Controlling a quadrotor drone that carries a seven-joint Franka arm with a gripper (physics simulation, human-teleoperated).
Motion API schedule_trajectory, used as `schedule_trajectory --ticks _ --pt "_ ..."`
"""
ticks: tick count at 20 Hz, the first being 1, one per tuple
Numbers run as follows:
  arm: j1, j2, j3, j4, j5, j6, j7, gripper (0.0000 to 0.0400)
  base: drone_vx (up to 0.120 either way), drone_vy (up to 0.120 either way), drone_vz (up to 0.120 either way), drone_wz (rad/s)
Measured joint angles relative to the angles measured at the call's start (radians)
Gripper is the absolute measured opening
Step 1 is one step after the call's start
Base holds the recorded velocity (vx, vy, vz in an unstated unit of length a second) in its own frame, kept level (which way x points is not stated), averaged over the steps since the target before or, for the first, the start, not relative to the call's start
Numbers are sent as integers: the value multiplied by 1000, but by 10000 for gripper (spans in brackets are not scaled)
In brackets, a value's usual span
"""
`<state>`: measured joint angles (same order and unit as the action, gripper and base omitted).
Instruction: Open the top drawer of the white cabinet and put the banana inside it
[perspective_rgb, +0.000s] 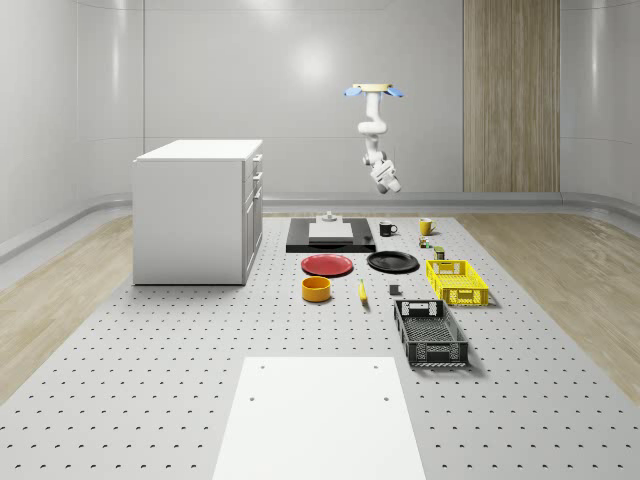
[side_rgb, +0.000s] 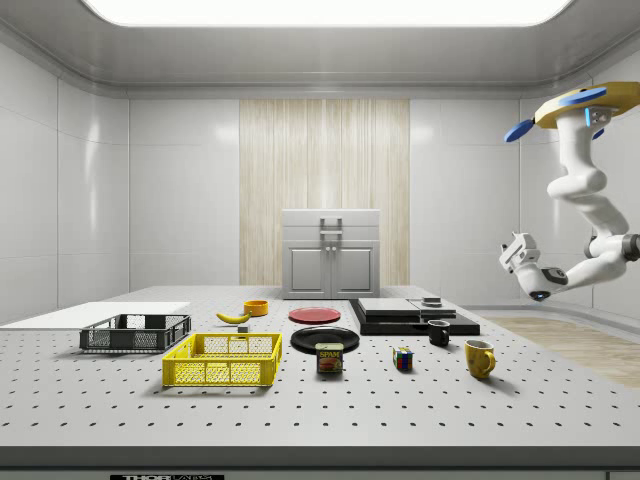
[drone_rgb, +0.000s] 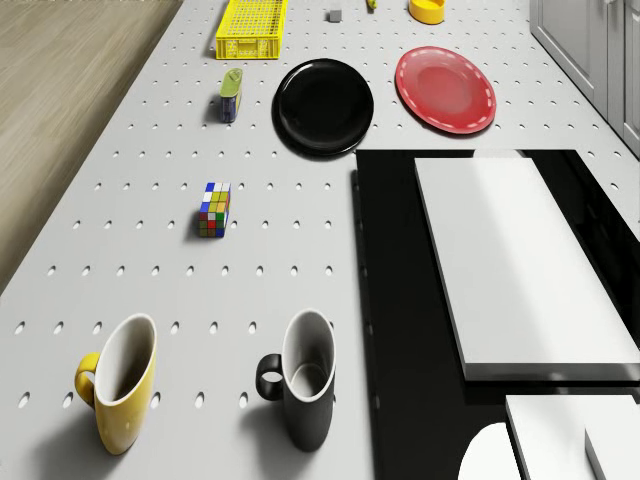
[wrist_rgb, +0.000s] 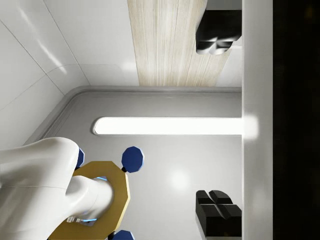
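- The drone hovers high over the table's far edge; its claw hangs wide, holding nothing.
- First step not begun: the cabinet's top drawer is shut.
- Next, fly toward 7 to 8 o'clock in the whole-scene view to reach the drawer; the banana waits.

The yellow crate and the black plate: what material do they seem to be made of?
The yellow crate looks like moulded plastic: its walls are an open lattice in one even, matte colour. The black plate looks like glazed ceramic or glossy plastic: its smooth surface carries a soft sheen. The render leaves that open.
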<state>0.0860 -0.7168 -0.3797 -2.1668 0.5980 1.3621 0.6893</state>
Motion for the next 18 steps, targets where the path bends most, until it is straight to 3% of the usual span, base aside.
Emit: schedule_trajectory --ticks 7,18 --pt "111 -34 -226 -166 331 11 -58 400 120 -120 120 0" --pt "220 -90 -335 -241 420 61 -63 400 120 -120 120 0"
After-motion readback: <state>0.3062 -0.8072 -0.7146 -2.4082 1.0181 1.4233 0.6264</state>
